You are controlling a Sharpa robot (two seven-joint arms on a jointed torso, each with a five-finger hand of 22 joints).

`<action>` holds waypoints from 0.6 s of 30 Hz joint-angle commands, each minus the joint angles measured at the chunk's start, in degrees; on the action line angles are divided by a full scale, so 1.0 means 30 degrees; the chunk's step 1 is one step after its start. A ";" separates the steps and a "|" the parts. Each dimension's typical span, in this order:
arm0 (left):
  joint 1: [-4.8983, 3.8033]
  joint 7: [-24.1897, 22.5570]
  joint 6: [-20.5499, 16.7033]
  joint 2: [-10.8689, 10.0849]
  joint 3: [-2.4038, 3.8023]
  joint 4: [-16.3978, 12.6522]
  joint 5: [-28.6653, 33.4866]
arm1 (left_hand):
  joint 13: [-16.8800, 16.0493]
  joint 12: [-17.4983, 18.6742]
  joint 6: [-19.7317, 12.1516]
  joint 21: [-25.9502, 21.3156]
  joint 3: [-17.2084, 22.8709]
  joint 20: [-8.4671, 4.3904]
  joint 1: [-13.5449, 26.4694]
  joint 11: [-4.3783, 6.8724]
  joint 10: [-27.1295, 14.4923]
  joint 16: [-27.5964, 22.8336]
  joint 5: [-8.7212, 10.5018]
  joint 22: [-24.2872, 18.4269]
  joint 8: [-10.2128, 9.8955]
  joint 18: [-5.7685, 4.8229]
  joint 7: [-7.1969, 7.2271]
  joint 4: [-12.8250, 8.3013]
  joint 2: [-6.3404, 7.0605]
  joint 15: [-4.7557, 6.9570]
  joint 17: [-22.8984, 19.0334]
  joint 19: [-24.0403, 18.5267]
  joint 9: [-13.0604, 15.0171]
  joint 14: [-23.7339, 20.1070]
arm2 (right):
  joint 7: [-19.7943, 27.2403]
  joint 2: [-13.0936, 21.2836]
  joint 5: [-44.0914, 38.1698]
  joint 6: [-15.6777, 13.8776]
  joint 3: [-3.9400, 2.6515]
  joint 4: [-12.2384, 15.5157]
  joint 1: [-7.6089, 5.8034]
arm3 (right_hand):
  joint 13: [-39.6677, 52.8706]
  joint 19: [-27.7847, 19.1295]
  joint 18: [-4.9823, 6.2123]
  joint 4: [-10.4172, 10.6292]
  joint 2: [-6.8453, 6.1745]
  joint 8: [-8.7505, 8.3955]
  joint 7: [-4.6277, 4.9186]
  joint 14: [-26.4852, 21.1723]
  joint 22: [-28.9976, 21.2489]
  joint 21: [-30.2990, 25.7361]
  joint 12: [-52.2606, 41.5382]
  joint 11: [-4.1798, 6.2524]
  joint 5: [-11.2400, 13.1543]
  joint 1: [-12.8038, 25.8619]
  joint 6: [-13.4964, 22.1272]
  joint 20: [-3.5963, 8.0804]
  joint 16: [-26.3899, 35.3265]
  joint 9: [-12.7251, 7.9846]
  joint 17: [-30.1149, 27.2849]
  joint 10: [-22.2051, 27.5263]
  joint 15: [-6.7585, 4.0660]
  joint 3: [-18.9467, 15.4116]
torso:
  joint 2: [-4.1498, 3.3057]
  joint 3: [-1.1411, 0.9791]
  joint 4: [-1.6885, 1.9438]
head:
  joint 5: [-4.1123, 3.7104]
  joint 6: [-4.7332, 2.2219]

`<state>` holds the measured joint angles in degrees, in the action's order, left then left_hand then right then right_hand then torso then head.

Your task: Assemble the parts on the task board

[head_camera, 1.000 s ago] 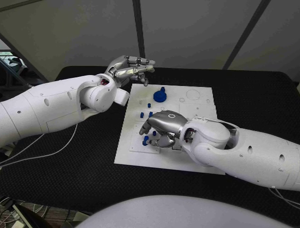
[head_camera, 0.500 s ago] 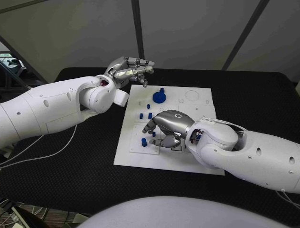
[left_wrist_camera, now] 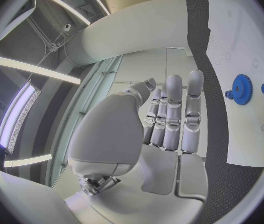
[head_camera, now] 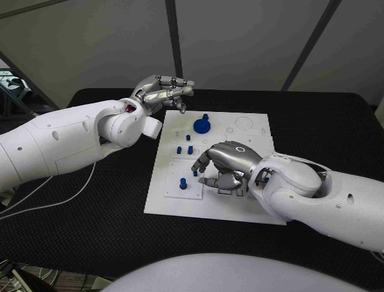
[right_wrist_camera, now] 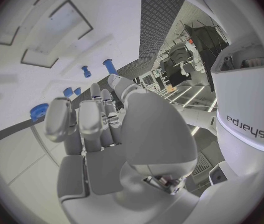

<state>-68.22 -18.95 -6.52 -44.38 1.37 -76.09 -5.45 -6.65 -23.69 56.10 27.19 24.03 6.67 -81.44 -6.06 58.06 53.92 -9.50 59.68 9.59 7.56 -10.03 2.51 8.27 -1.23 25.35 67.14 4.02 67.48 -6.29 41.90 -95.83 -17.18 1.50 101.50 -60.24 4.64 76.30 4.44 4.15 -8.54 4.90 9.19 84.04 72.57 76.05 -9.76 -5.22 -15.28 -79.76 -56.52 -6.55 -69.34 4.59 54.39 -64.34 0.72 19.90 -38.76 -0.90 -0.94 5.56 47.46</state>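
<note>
Meanwhile the right hand [head_camera: 229, 165] covers task board [head_camera: 211, 204] beside blue pegs [head_camera: 182, 182].

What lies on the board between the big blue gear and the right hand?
In the head view, small blue pegs stand on the task board between the blue gear and the right hand, slightly toward the left arm's side.

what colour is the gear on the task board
The gear is blue; the left wrist view shows it best, on the white task board.
</note>
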 commanded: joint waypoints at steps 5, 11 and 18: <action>-0.0023 -0.0034 0.0193 -0.0098 -0.0030 0.0015 0.0059 | 0.0003 -0.0133 0.0044 -0.0114 -0.0138 0.0029 -0.0013 0.0003 -0.0122 -0.0081 -0.0037 -0.0040 0.0079 0.0972 -0.0071 -0.0039 -0.0138 -0.0013 -0.0037 -0.0141 -0.0026 -0.0166 | -0.0253 0.2528 0.3206 -0.2725 -0.0541 0.1273 -0.0170 | 0.0875 0.0752 -0.0116 0.0655 0.0086 0.0639 -0.0323 0.0287 0.0756 0.0662 -0.1664 0.0637 0.0292 0.0838 -0.1142 0.0226 -0.0742 0.0221 0.0995 -0.3202 -0.0521 -0.0439 | 0.0099 0.0022 -0.0125 | -0.0760 -0.0313; 0.0003 -0.0053 0.0179 -0.0144 -0.0082 0.0011 0.0059 | 0.0003 -0.0133 0.0044 -0.0114 -0.0138 0.0029 -0.0013 0.0003 -0.0122 -0.0081 -0.0037 -0.0040 0.0079 0.0972 -0.0071 -0.0039 -0.0138 -0.0013 -0.0037 -0.0141 -0.0026 -0.0166 | -0.1515 0.4603 0.4773 -0.2663 -0.0655 0.1889 -0.0191 | 0.6479 0.1955 -0.0543 0.1545 -0.0096 0.1442 -0.1005 0.0734 0.2319 0.1930 -0.7579 0.1352 0.0662 0.1687 -0.1639 0.0956 -0.2210 0.0519 0.3181 -0.5089 -0.1162 -0.2021 | 0.0180 0.0070 -0.0294 | -0.1575 -0.0589; 0.0051 -0.0079 0.0184 -0.0218 -0.0106 -0.0137 0.0059 | 0.0003 -0.0133 0.0044 -0.0114 -0.0138 0.0029 -0.0013 0.0003 -0.0122 -0.0081 -0.0037 -0.0040 0.0079 0.0972 -0.0071 -0.0039 -0.0138 -0.0013 -0.0037 -0.0141 -0.0026 -0.0166 | -0.4031 0.6214 0.4570 -0.1272 -0.0667 0.2440 -0.0174 | 1.9982 0.2839 -0.0862 0.2909 0.0300 0.2699 -0.1114 0.1007 0.3631 0.2957 -1.9675 0.1379 -0.1312 0.2136 -0.1225 0.1022 -0.3904 0.1528 0.5867 -0.5244 -0.1206 -0.4613 | 0.0215 0.0062 -0.0440 | -0.2150 -0.0658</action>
<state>-68.00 -18.93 -6.51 -44.97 1.02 -76.27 -5.45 -6.65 -23.69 56.10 27.19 23.87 6.67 -81.44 -6.06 58.07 53.92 -9.50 59.61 9.59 7.56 -10.03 2.36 8.27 -1.23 25.30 67.14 4.03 67.48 -12.97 60.36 -83.39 -22.85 -0.48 108.39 -60.73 62.94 83.78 2.49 12.82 -7.83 12.77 5.78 83.94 74.95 84.73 -67.44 -1.04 -18.67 -73.12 -60.53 -3.58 -80.86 8.97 71.63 -79.77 -3.30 6.52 -38.18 -0.72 -2.03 -0.40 45.49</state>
